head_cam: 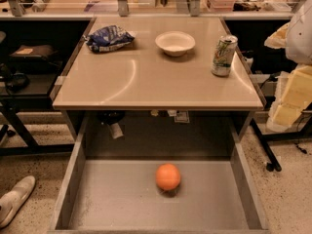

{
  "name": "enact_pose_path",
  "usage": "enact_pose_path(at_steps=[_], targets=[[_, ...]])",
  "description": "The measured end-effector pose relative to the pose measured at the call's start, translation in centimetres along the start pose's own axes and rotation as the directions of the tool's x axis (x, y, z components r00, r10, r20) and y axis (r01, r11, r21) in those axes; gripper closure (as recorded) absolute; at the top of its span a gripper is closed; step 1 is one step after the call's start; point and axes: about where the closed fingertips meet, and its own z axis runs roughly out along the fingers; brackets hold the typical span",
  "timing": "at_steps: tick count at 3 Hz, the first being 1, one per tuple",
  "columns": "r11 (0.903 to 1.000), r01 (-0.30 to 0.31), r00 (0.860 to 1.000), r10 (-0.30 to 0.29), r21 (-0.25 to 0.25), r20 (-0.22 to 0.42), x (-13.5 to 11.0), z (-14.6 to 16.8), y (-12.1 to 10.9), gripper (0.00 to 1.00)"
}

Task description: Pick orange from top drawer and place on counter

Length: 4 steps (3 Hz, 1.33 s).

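Small, smooth, round orange (168, 176), bright against matte grey, resting on the floor of the top drawer (112, 201). About midway between the side walls, nearer the back than the front, touching no wall, with a faint shadow beneath. Drawer standing open: wide, shallow, flat-bottomed grey metal with low straight walls left and right. Just above and behind, the counter (146, 82): a broad rectangular top, glossy light tan-beige, thin-edged, with curved streaks of reflected light across the sheen. Along its far side, left to right: a crumpled blue-and-white foil bag (109, 38), a round shallow white bowl (175, 43), and an upright cylindrical green-and-silver can (223, 56) near the right edge, each well apart from the next. Beyond, a long pale shelf (73, 9) with metal posts and clutter. Speckled floor (287, 199) all around, with a pale shoe (14, 199) lying at lower left. Gripper at the right edge of the camera view; jaw opening and any hold impossible to tell.
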Motion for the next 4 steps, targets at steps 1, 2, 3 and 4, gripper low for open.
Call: enact_pose_path(at_steps=[1,2,3,4], targets=[[1.0000,0.000,1.000,0.000,0.000,0.000,0.0,0.0,0.0,0.00],[1.0000,0.000,1.000,0.000,-0.004,0.014,0.1,0.3,0.2,0.00],[0.9992,0.014,0.997,-0.011,-0.038,0.076,0.5,3.1,2.1,0.00],[0.9965,0.028,0.984,-0.014,-0.079,0.177,1.6,8.7,5.7,0.00]])
